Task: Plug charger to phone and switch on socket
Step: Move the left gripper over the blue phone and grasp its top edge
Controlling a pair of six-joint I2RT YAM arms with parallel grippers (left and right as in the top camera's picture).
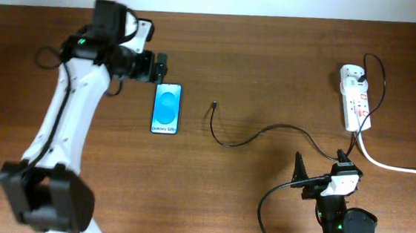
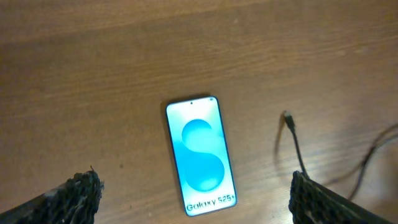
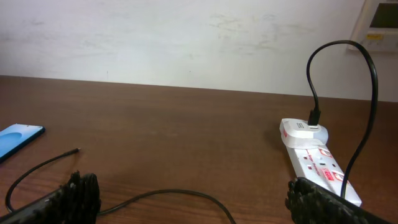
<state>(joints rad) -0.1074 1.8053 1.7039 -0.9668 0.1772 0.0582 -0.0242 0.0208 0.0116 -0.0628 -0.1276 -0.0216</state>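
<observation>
The phone (image 1: 166,108) lies flat on the wooden table, screen up; it also shows in the left wrist view (image 2: 200,155). My left gripper (image 1: 160,68) is open and hovers just behind the phone's far end, with the phone between its fingers (image 2: 194,190) in the wrist view. The charger, a thin black cable (image 1: 255,135), lies loose with its plug tip (image 1: 214,104) right of the phone, not touching it (image 2: 287,116). It runs to the white socket strip (image 1: 354,98) at the far right. My right gripper (image 1: 319,164) is open and empty near the front edge, over the cable (image 3: 168,193).
A white adapter (image 3: 301,129) sits in the socket's (image 3: 314,158) far end with the black cable looping up from it. The socket's thick white cord (image 1: 397,167) trails off to the right edge. A white wall borders the table's far edge.
</observation>
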